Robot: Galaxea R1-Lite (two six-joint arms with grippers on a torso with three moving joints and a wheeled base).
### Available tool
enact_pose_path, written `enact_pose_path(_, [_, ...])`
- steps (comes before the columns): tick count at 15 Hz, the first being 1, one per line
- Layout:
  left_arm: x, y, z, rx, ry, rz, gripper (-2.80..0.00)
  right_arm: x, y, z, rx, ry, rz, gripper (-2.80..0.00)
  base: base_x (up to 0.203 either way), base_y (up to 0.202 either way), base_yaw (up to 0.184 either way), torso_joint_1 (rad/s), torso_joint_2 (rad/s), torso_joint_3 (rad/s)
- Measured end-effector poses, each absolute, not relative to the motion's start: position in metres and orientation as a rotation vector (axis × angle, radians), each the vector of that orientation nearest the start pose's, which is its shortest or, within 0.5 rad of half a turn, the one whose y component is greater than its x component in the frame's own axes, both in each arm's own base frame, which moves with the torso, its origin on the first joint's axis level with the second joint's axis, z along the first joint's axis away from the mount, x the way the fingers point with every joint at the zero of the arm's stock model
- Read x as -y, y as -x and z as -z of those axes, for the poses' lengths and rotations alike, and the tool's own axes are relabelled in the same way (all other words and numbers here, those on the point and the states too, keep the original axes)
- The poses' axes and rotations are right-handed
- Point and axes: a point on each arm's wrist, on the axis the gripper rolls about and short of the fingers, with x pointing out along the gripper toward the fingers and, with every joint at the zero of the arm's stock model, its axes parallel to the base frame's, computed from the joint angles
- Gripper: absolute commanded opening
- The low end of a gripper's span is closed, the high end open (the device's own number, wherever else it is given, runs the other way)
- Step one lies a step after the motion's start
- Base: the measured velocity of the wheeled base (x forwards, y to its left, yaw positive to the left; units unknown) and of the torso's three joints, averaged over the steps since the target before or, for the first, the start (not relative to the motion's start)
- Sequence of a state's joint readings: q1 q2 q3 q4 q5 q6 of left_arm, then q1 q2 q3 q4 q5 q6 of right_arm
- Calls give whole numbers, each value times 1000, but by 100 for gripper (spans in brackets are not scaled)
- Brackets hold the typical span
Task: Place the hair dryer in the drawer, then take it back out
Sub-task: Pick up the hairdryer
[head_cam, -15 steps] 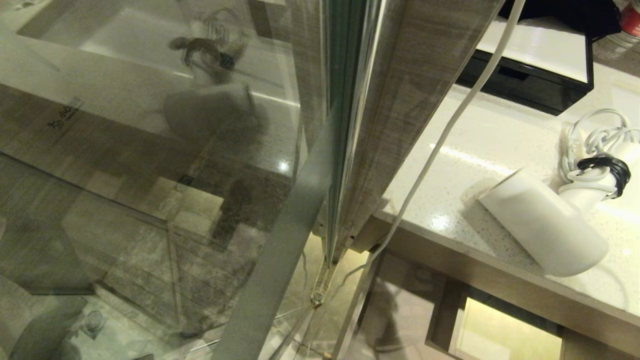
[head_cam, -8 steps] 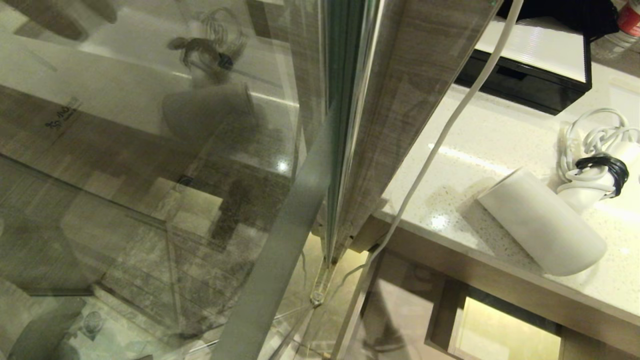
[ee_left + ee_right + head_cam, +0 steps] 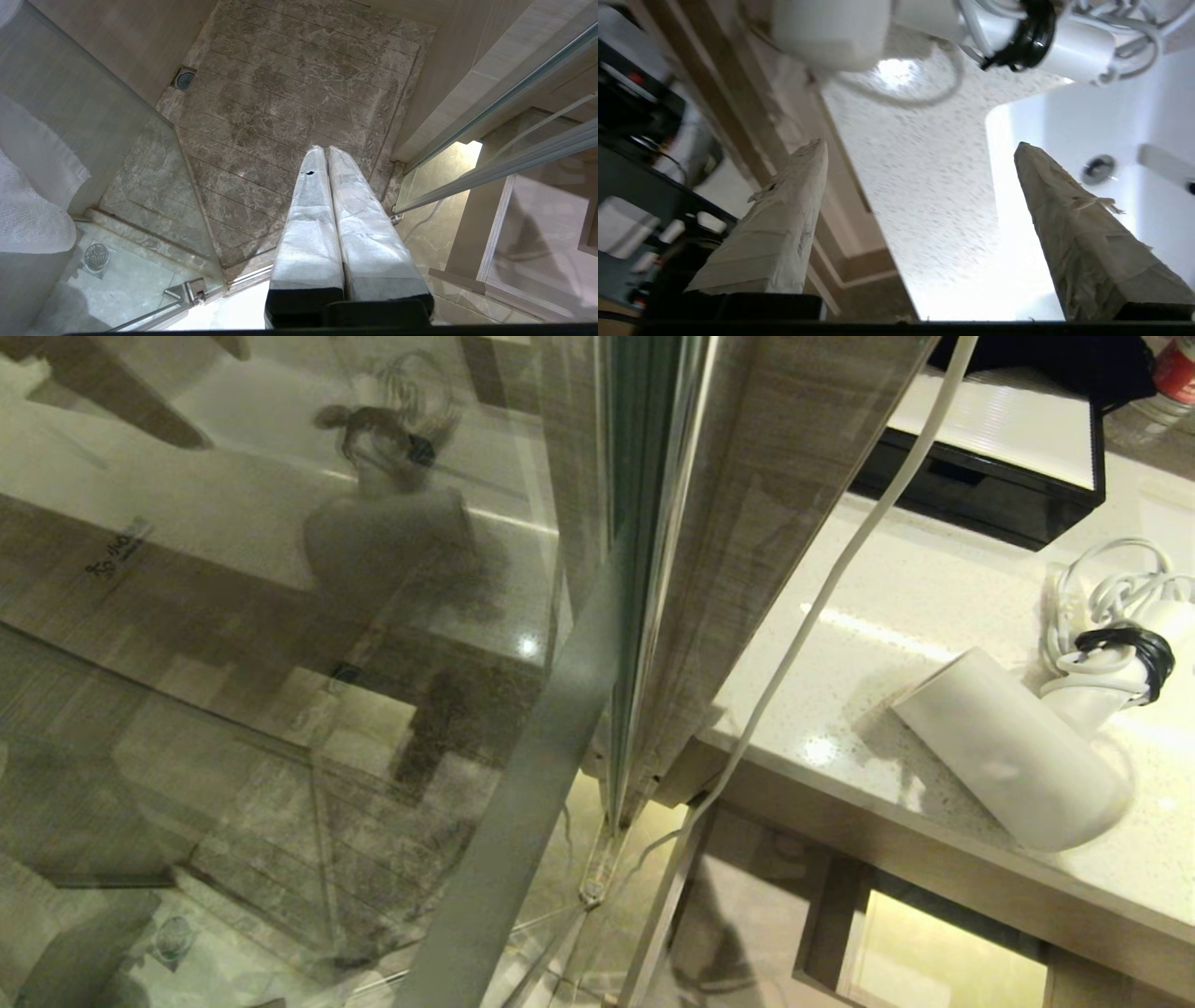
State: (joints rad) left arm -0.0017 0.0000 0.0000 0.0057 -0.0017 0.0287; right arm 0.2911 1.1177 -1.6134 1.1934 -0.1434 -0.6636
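Hair dryer (image 3: 1018,756) lies near the tabletop (image 3: 896,607) front edge: light, rigid, slick barrel; better held at its corded handle. Right claw (image 3: 920,149) apart, empty

Glossy speckled stone counter (image 3: 896,616); wood-grain edge

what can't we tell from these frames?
- Drawer: head view shows only part of it, below the counter edge.
- Hair dryer grey end: head view shows only the barrel's side; in the right wrist view it runs off the edge.
- Right gripper: outside the head view, so its place over the counter is unclear.
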Motion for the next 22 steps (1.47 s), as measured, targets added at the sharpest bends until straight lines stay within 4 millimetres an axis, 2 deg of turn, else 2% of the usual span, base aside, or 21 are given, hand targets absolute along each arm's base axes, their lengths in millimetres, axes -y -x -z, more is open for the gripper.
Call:
enact_pose_path(3, [0,23,-75,-6,-29,3,-280,-16,-72,-352,-663,838,-283,0,0,0,0,0,0,0])
enact_pose_path(7, [0,23,-75,-5,-29,3,-280,-18,-77,-348,-686,857,-307,0,0,0,0,0,0,0])
enact_pose_path(13, [0,23,-75,-6,-29,4,-280,-24,-92,-350,-595,1186,-422,0,0,0,0,0,0,0])
enact_pose_path(22, [0,23,-75,-6,-29,3,-280,-33,-113,-344,-490,1379,-673,0,0,0,0,0,0,0])
